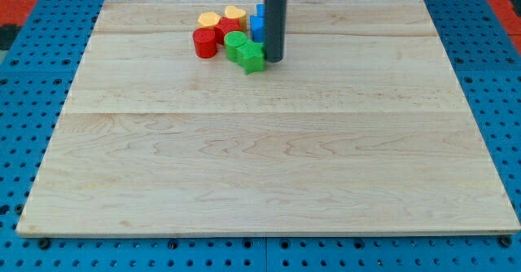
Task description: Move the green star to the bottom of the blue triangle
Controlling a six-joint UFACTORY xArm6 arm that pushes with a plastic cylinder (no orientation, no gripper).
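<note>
We've got our rod (274, 19) standing upright near the view's top, and my tip (274, 60) is planted down on the surface there.

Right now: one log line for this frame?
my tip at green star's right | blue blocks behind rod | star just below them

A straight, smooth, dark grey rod ending in my tip (274, 60).
</note>
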